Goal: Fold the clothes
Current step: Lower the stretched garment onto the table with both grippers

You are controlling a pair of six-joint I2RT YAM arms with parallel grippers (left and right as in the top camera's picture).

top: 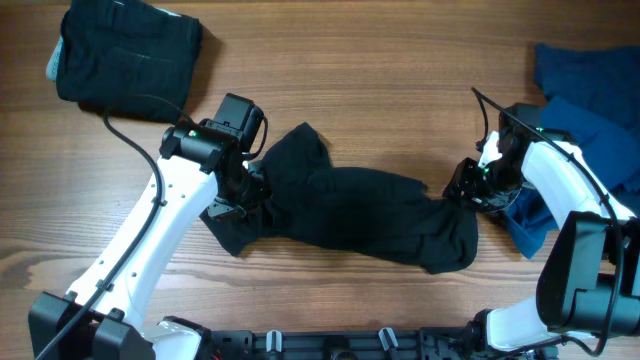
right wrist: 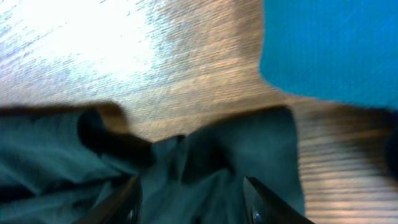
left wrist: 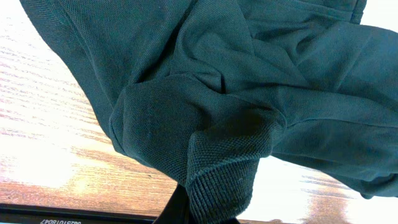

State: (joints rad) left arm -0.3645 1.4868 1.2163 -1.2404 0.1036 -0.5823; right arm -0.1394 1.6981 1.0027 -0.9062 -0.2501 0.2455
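Note:
A black garment (top: 360,215) lies crumpled across the middle of the wooden table. My left gripper (top: 255,190) is shut on its left end. In the left wrist view a ribbed hem fold (left wrist: 217,186) is pinched at the jaws (left wrist: 211,214), and the rest of the cloth (left wrist: 261,87) hangs out beyond. My right gripper (top: 462,190) is at the garment's right end. In the right wrist view its two fingers (right wrist: 127,208) stand either side of a bunched fold (right wrist: 193,180) that fills the gap between them (right wrist: 189,202). That view is blurred.
A folded black pile (top: 125,60) sits at the back left. Blue clothes (top: 590,100) are heaped at the right edge, and one blue piece (top: 530,225) lies under my right arm. The blue cloth (right wrist: 336,50) shows close beyond the right gripper. Bare wood (top: 380,90) lies behind the garment.

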